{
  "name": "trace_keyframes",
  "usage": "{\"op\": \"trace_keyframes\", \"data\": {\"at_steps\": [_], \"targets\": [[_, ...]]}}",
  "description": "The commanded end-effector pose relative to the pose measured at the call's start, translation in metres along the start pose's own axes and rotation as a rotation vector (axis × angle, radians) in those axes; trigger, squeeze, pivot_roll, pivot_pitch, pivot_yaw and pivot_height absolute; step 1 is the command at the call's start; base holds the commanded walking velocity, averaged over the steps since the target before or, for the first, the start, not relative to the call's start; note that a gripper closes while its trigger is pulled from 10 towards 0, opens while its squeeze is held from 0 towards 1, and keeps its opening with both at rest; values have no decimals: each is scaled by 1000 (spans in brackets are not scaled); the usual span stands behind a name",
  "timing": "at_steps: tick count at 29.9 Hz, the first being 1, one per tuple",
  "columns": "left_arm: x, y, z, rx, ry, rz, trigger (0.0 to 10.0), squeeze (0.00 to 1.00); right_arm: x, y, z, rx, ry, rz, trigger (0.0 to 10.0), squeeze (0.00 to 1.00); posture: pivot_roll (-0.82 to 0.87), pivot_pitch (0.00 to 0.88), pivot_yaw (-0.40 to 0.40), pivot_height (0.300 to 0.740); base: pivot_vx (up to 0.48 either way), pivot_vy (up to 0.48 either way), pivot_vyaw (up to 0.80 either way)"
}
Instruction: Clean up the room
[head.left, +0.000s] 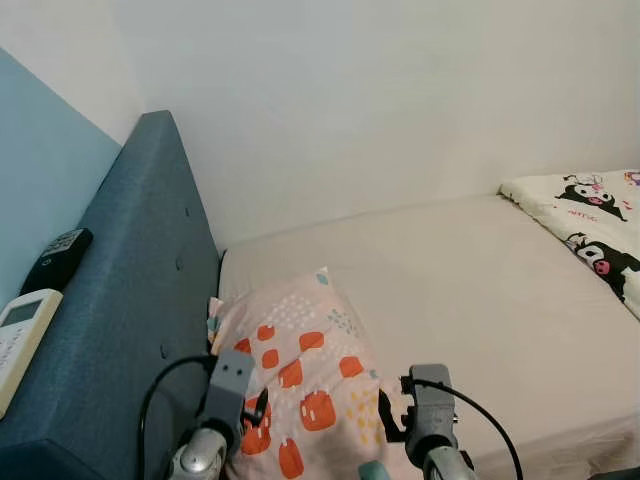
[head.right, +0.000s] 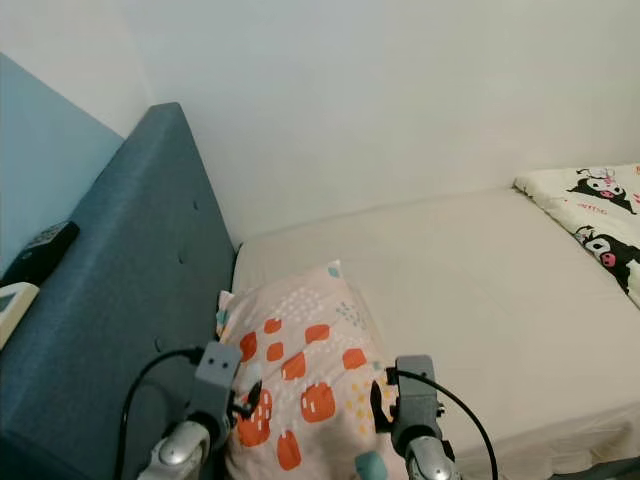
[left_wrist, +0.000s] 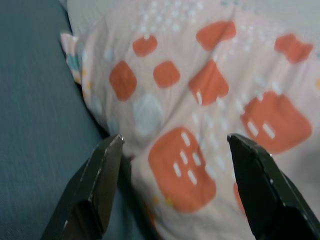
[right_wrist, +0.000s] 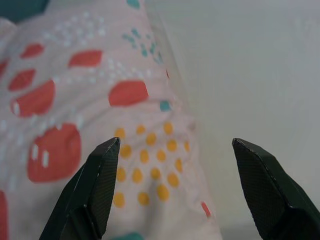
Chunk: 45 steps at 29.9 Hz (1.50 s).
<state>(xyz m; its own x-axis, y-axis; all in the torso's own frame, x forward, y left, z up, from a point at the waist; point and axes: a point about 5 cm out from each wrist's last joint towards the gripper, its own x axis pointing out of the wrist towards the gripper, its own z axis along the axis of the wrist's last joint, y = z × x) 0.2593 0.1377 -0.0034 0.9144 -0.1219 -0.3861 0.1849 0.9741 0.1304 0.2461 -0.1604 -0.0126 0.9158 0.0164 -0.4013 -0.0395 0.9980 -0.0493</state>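
A pink pillow (head.left: 300, 375) with orange patches lies at the head end of the bed (head.left: 470, 290), against the blue headboard (head.left: 140, 300). The left gripper (left_wrist: 172, 142) hangs spread wide over the pillow's headboard-side edge, holding nothing. The right gripper (right_wrist: 175, 145) is equally wide, empty, above the pillow's other edge where it meets the sheet. 2 remotes (head.left: 40, 300) rest on the headboard's top.
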Motion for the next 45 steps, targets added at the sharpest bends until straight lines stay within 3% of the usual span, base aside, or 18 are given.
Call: {"op": "trace_keyframes", "data": {"at_steps": [1, 10, 17, 45], "targets": [[-2, 7, -12, 14, 60, 20, 10000, 0, 0, 3, -5, -35, 24, 1, 10000, 0, -9, 5, 39, 740, 0, 0, 0], [-2, 10, -11, -34, 51, 56, 10000, 0, -1, -4, -4, -38, 14, -26, 10000, 0, -13, 0, 35, 740, 0, 0, 0], [0, 9, -8, -76, 32, 68, 10000, 0, 1, -1, 0, -39, -9, 4, 10000, 0, -13, 0, 30, 740, 0, -480, -755], [1, 16, -3, -40, 15, 93, 10000, 0, 3, 0, -2, -18, -3, 6, 10000, 0, -6, 5, 34, 740, 0, -17, -53]]}}
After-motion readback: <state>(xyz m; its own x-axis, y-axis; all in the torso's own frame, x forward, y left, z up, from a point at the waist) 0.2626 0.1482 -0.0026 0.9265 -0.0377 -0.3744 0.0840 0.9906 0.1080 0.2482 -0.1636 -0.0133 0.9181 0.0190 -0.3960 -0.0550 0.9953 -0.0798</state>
